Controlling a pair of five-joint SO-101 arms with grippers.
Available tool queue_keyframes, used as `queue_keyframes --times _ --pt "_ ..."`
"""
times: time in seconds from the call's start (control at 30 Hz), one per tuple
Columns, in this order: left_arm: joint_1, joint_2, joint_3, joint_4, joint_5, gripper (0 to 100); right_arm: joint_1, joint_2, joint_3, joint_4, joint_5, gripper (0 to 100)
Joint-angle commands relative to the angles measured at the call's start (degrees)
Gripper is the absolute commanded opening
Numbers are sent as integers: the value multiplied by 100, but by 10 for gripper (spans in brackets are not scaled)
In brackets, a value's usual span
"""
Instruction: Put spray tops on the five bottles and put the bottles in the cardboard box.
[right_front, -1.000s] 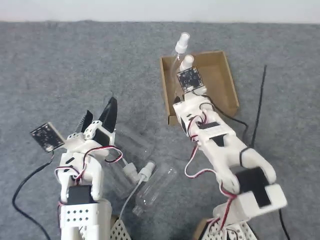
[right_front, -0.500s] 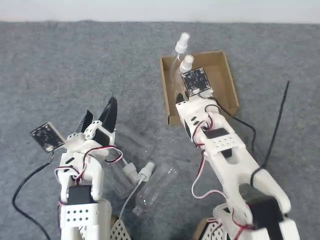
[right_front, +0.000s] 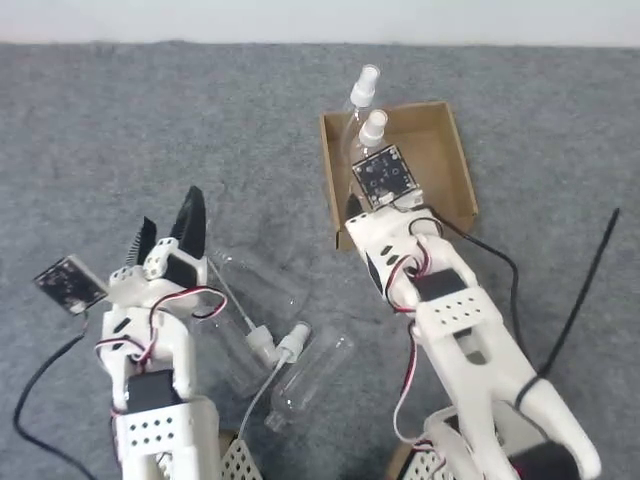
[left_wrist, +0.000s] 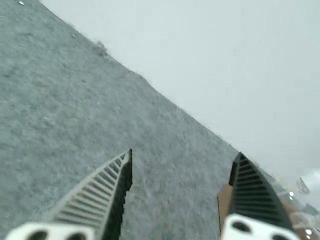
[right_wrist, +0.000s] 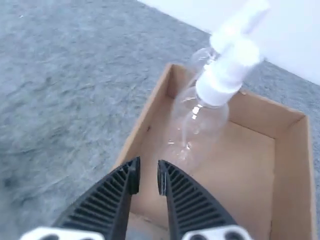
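Note:
Two clear bottles with white spray tops (right_front: 372, 124) stand in the far left corner of the cardboard box (right_front: 440, 170). In the right wrist view the nearer bottle (right_wrist: 200, 125) rises just beyond my right gripper (right_wrist: 148, 172), which hangs over the box's near edge, shut and empty. My right arm's wrist (right_front: 385, 178) hovers above the box. My left gripper (right_front: 172, 210) is open over bare carpet at the left, with nothing between its fingers (left_wrist: 107, 192). Three more clear bottles lie on the carpet in between: all (right_front: 262, 283) without tops, with two loose white tops among them.
Grey carpet (right_front: 120, 130) covers the whole table, with free room at the left and far side. A thin black cable (right_front: 580, 300) runs along the right side. A pale wall borders the far edge. The box's right half (right_wrist: 240, 165) holds nothing.
My left gripper has swung to the left, away from the lying bottles. My right arm has drawn back slightly from the box, and its lower joints have shifted. The bottles have not moved.

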Motion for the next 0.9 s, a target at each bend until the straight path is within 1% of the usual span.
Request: queue_keyframes --times 0.0,0.07,0.33,0.43,0.63,0.73,0.87 --pt "-246 -79 -66 -316 -44 298 -207 -804 -88 620 114 17" --pt "-334 -79 -66 -387 -44 298 -207 -1015 -88 822 123 17" --pt "-387 -79 -66 -404 -44 298 -207 -1648 -132 1490 862 17" --pt "-387 -79 -75 -404 -44 298 -242 -1859 -220 1815 932 17" --pt "-387 -79 -75 -404 -44 298 -725 -2026 -923 3248 949 17" --pt "-387 -79 -66 -404 -44 298 -1068 -2018 -1231 3749 949 18" --pt "-387 -79 -66 -404 -44 298 -1429 -2018 -1424 4171 914 78"
